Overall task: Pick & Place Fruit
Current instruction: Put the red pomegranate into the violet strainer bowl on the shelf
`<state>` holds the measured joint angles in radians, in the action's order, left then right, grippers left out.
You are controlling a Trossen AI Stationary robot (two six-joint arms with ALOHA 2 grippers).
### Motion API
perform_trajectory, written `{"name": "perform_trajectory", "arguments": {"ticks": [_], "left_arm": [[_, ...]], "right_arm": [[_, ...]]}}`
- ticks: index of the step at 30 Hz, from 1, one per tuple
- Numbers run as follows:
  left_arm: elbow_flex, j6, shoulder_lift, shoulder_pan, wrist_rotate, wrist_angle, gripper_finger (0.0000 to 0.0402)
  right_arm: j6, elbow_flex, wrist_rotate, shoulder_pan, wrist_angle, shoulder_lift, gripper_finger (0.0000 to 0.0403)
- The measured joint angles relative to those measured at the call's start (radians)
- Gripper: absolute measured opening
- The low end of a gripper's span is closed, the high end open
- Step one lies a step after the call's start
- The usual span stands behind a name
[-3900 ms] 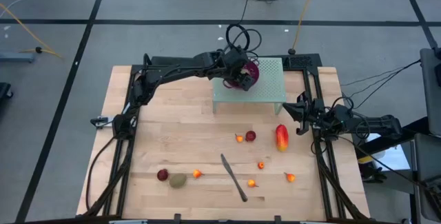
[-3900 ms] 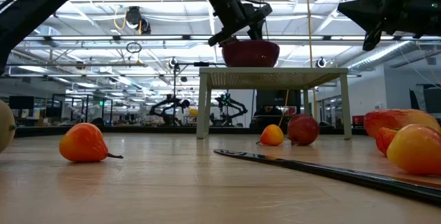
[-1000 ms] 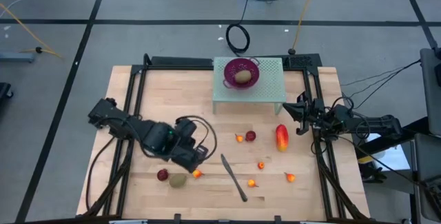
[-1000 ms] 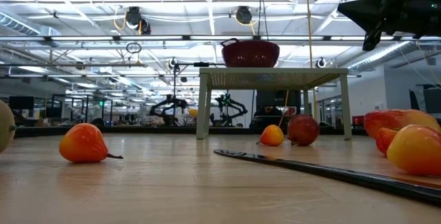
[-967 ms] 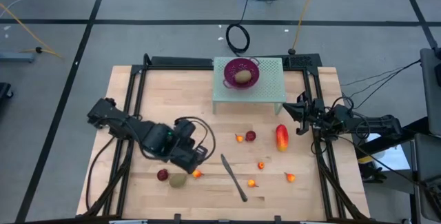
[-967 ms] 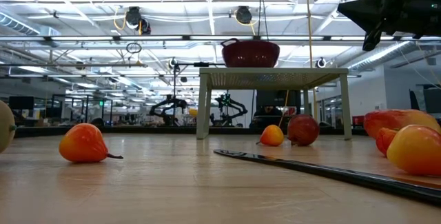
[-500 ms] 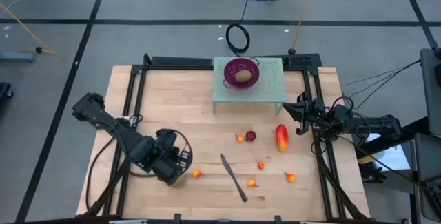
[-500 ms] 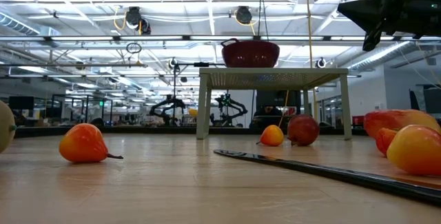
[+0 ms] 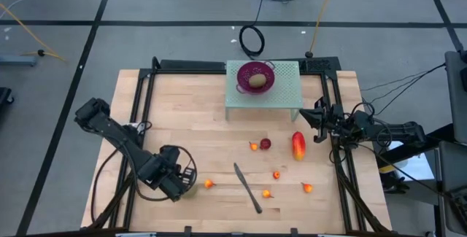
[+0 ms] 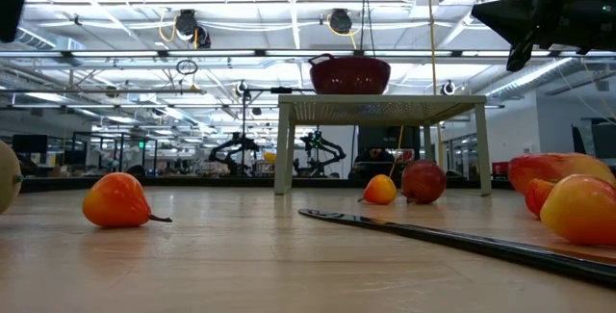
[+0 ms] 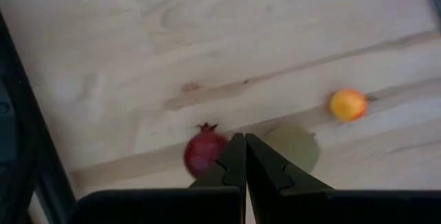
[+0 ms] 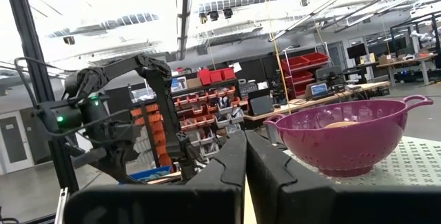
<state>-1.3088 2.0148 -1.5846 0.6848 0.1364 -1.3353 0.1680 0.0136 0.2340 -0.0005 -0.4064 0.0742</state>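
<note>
Both left fingers (image 11: 233, 156) pressed together, empty, above dark red fruit (image 11: 204, 152).

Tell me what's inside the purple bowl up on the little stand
In the high view, the purple bowl on the pale green stand holds one brownish oval potato. Anything beneath the potato is covered; the low view shows only the bowl's outer wall.

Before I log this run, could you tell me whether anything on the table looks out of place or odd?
Only the knife: it lies loose and askew among the scattered fruit. Nothing looks spilled or damaged; the purple bowl sits upright.
</note>
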Motion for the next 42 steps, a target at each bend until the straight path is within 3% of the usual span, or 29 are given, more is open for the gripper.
{"name": "perform_trajectory", "arguments": {"ticks": [18,35,42], "left_arm": [[0.241,0.187,0.123,0.166,-0.014,0.217,0.0],[0.318,0.187,0.127,0.173,-0.009,0.348,0.0001],[0.318,0.188,0.127,0.173,-0.006,0.345,0.0034]], "right_arm": [[0.003,0.0,0.0,0.0,0.0,0.0,0.0],[0.003,0.0,0.0,0.0,0.0,0.0,0.0],[0.003,0.0,0.0,0.0,0.0,0.0,0.0]]}}
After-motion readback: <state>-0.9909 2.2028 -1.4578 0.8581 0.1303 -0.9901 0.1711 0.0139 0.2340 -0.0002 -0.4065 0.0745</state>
